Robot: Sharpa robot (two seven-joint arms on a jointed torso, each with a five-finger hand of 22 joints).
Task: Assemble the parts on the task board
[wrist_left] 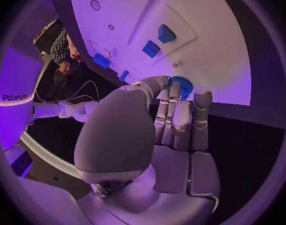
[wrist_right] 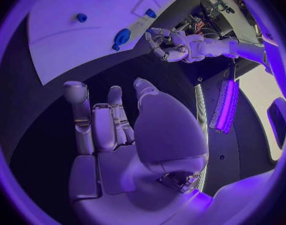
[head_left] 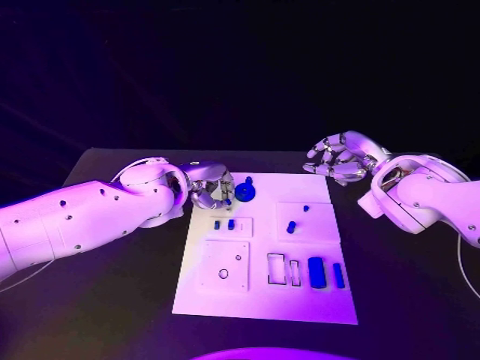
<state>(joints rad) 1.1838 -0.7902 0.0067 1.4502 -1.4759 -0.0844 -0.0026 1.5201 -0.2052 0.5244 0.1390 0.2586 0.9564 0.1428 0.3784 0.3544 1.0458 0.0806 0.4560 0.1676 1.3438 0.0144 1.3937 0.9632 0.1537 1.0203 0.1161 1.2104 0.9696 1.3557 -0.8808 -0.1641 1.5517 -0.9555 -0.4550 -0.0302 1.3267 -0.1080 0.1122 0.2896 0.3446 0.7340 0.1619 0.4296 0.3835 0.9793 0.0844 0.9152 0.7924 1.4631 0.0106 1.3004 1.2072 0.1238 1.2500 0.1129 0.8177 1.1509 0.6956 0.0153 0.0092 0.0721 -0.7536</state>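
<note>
Two robot hands, one board [head_left: 305, 304] on the table [head_left: 413, 300].

Head view: left robot hand [head_left: 211, 187] at the board's far corner, fingers on a small blue part beside a round one; step judged: placing it. Right robot hand [head_left: 337, 159] off the board, holding nothing.

Left wrist view: fingertips [wrist_left: 161, 81] hold the small part [wrist_left: 182, 86]; grip uncertain.

Right wrist view: fingers spread. Next: keep hold, then lower to a seat.

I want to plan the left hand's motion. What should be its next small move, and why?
Probably the left hand should keep hold of the small blue part beside the round blue disc-shaped part at the far edge of the white task board, and set it down in its place. Its fingertips already hold the small part, but a firm grip cannot be confirmed. The right hand hovers apart, holding nothing.
</note>
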